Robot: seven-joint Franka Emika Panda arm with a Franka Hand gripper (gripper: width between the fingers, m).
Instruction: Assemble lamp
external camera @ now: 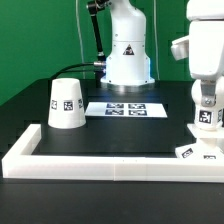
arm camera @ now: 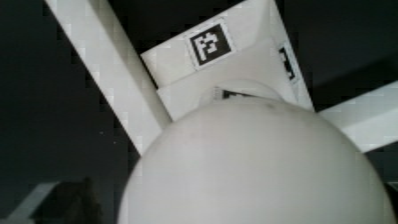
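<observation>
My gripper is at the exterior view's right, open around the white bulb, which sits on the flat square base. In the wrist view the rounded bulb fills the near field between the fingers. Beyond it lies the base with a black-and-white tag. The white cone shade with a tag stands upright at the exterior view's left, far from the gripper.
The long white bar frame runs along the front and up the left side; in the wrist view a bar of the frame lies beside the base. The marker board lies in front of the robot's pedestal.
</observation>
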